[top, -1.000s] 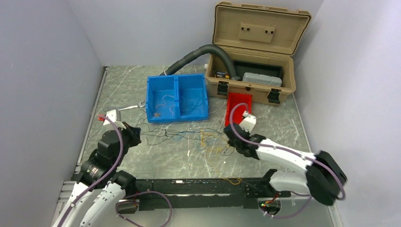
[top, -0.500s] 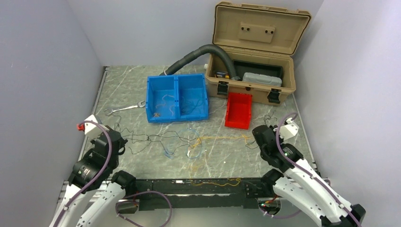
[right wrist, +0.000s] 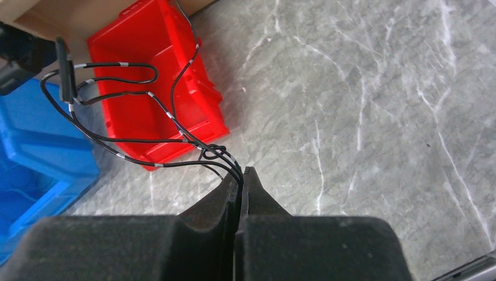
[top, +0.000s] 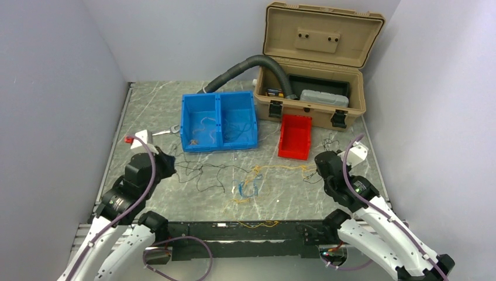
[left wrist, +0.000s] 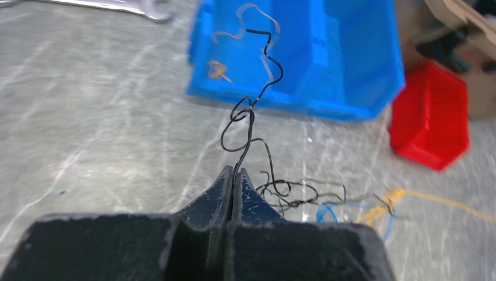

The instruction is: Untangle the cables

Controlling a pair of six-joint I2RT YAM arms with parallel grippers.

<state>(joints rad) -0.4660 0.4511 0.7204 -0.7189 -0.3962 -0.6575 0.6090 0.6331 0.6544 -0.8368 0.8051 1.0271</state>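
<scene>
Firmly in L/R end effectors [left wrist: 234, 174] [right wrist: 241, 175]: cables [top: 248, 188]

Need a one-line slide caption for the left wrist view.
Left gripper shut on a thin black wire that curls toward the blue plastic bin on the grey marbled table.

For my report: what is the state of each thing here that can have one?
Toolbox: lid open.
Left gripper: shut on black wire.
Right gripper: shut on banded wire.
Wire bundle: tangled.
Blue bin: holds loose wires.
Red bin: empty.
</scene>
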